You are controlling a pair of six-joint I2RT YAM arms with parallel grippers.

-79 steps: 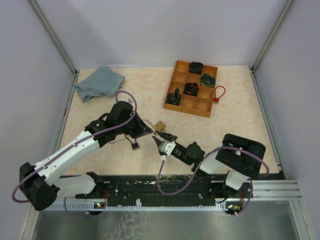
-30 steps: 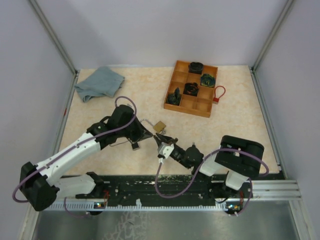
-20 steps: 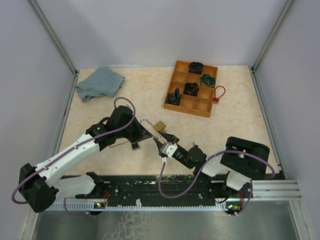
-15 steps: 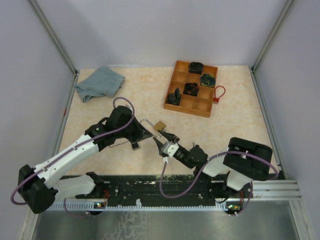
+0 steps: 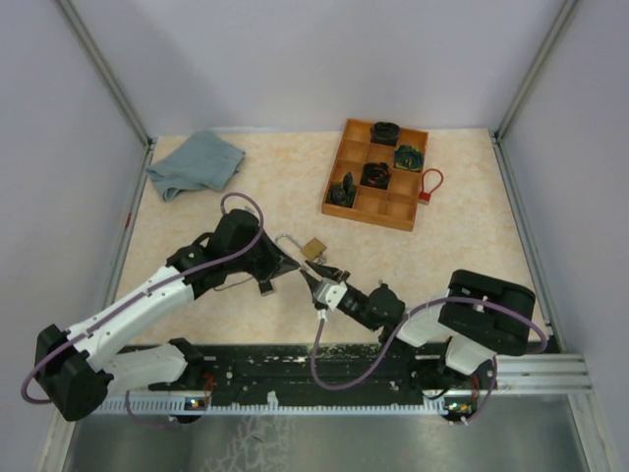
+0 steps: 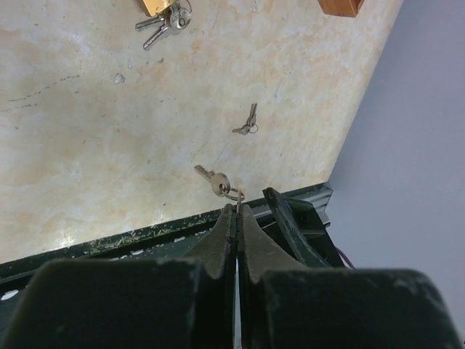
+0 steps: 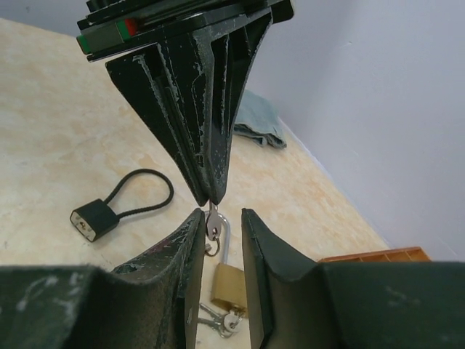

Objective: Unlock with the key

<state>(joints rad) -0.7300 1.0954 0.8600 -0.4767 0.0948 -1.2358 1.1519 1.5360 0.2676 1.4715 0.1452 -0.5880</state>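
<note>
Padlock (image 7: 227, 287) body is part-hidden betw. right gripper (image 7: 218, 215) fingers, which are held apart w/ key (image 6: 215, 181) hung betw. them. Key is pinched in left gripper (image 6: 236, 211), tips pressed together, pointed down. Beige table (image 5: 462, 226) is enclosed by grey walls (image 5: 324, 59).

A beige, marble-patterned counter (image 5: 246, 197) spreads out in front of me, evenly lit, with only soft shadows. Plain pale lilac-grey walls (image 5: 324, 59) close it in on three sides, met by slanting silver metal corner posts (image 5: 93, 54). A black slotted rail (image 5: 265, 379) lines the near edge, with a brushed metal sheet (image 5: 324, 442) below it.
</note>
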